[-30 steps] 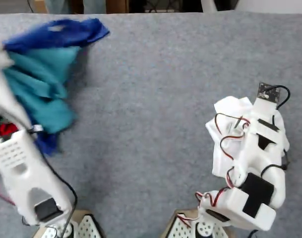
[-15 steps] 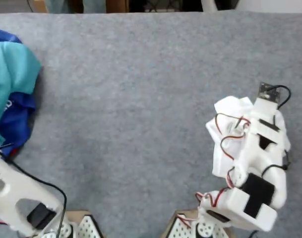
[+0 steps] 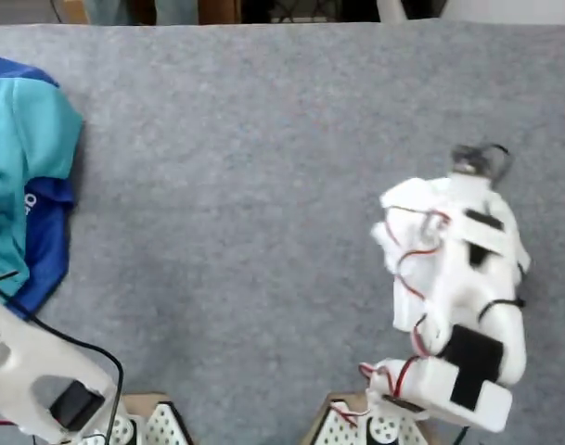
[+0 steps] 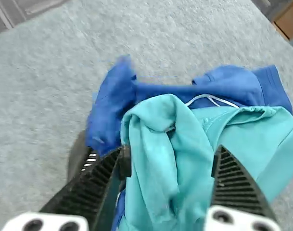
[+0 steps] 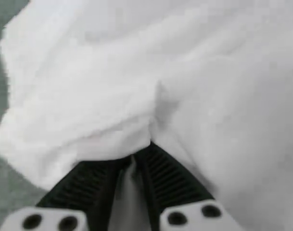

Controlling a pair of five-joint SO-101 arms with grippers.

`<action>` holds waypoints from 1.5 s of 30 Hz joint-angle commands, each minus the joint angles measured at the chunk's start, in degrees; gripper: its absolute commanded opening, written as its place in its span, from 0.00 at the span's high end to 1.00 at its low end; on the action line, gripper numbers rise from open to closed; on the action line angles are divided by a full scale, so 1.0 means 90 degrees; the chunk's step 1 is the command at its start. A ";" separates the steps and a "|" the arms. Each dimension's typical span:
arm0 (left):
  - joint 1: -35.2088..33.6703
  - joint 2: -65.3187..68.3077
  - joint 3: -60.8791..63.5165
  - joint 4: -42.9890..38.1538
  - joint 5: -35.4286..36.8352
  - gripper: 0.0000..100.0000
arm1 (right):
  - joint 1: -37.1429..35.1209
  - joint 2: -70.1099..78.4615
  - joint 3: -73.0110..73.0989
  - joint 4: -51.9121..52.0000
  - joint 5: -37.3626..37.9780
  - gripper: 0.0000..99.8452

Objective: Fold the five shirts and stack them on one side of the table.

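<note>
The teal shirt [image 3: 22, 176] and blue shirt [image 3: 45, 246] were bunched at the tabletop's [image 3: 245, 185] nine o'clock edge, seemingly awaiting folding, straddled by the left claw [image 4: 171, 153] with jaws apart, while at four o'clock the white shirt [image 5: 209, 96] was pinched in the right claw [image 5: 141, 156], presumably for folding.

**One camera overhead, two riding the wrists**

The high view looks almost straight down on the table [image 3: 245, 185] from well above, with the far edge along the top of the frame. It takes in the teal shirt [image 3: 27, 158] and blue shirt [image 3: 50, 241] at the left edge, and the white shirt [image 3: 398, 197] under the right arm [image 3: 468, 278] at lower right.

The left wrist view looks out past the left gripper [image 4: 170, 154], close over the same teal-and-blue heap, with table beyond.

The right wrist view looks past the right gripper [image 5: 140, 153], very close to the white shirt that the high view has at lower right.
</note>
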 commanded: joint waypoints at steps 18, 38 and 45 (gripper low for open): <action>-0.0864 -0.2647 0.3082 0.0000 -0.1231 0.72 | -0.5753 0.0034 -0.8952 0.3712 -0.1094 0.99; 0.0435 -0.2813 0.4918 0.0000 -0.2217 0.72 | -0.1534 0.3912 -0.8366 0.5812 -0.0010 0.99; 0.1031 -0.2813 0.5436 0.0000 -0.2598 0.72 | -0.0039 0.3629 -0.6901 0.5822 0.1397 0.99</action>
